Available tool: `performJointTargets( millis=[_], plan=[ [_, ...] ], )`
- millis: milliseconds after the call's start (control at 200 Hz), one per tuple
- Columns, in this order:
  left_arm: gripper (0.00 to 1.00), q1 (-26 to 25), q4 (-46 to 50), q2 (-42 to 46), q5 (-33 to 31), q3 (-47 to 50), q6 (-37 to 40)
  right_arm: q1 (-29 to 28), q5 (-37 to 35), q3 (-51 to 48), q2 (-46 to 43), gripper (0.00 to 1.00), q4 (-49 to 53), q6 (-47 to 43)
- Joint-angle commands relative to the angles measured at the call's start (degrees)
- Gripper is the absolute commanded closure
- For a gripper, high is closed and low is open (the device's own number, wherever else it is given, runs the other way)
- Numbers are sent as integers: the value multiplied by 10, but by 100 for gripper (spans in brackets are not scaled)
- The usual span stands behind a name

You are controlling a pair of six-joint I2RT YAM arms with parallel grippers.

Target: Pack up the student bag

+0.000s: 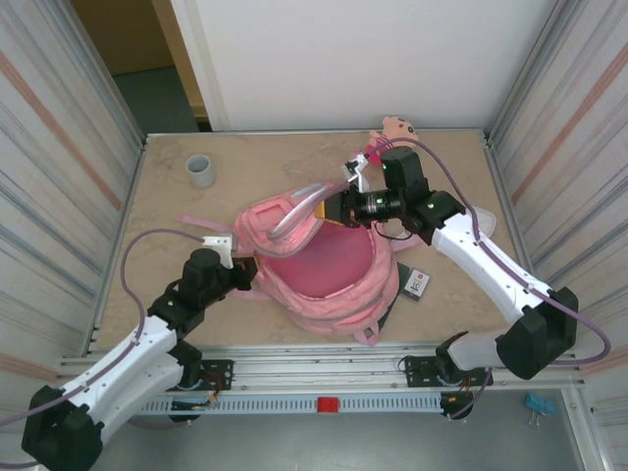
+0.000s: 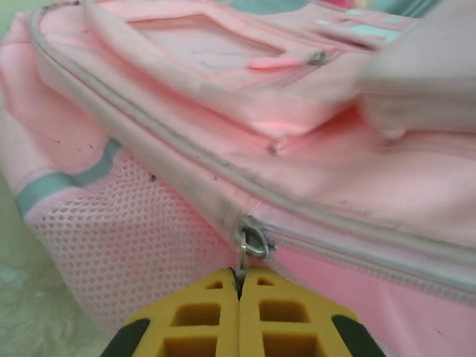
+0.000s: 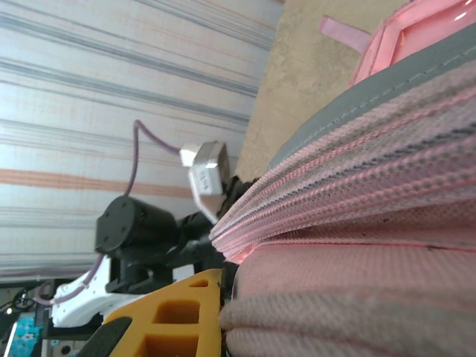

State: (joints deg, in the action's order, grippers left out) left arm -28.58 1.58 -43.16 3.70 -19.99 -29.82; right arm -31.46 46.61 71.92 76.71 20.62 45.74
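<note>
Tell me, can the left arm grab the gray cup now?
Probably not yet. The left gripper is shut on the bag's zipper pull, so it would have to let go first. The cup stands farther off on the table, only a flat strap between, so the way looks free then.

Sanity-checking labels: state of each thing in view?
large pink fabric backpack: lying down, main compartment gaping open.
metal zipper pull: pinched by left gripper.
left gripper: shut on metal zipper pull.
right gripper: shut on backpack rim.
small grey cup: upright, apart from backpack.
pink plush doll: lying at far edge.
</note>
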Motion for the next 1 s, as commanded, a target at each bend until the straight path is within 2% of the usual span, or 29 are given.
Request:
performJointTargets(
  millis=[0, 165, 256, 361, 416, 636, 787, 992],
  plan=[
    [100, 47, 24, -43, -45, -9, -15, 3, 84, 59, -56, 100, -49, -30],
    [100, 67, 32, -104, -25, -47, -7, -4, 74, 57, -64, 100, -46, -35],
    [100, 67, 33, -109, -19, -58, -14, -8, 37, 46, -65, 100, -51, -33],
    [69, 67, 42, -93, -1, -71, -27, -8, -39, 21, -64, 100, -68, -21],
    [58, 67, 62, -78, 3, -81, -36, -7, -74, 5, -62, 100, -85, -13],
    [38, 67, 143, 10, -30, -99, -54, -11, -137, -9, -28, 100, -142, 2],
    [34, 68, 194, 62, -89, -101, -55, -27, -223, -22, -18, 100, -179, 8],
    [33, 69, 211, 106, -141, -98, -64, -43, -273, -38, 20, 100, -249, 34]
  ],
)
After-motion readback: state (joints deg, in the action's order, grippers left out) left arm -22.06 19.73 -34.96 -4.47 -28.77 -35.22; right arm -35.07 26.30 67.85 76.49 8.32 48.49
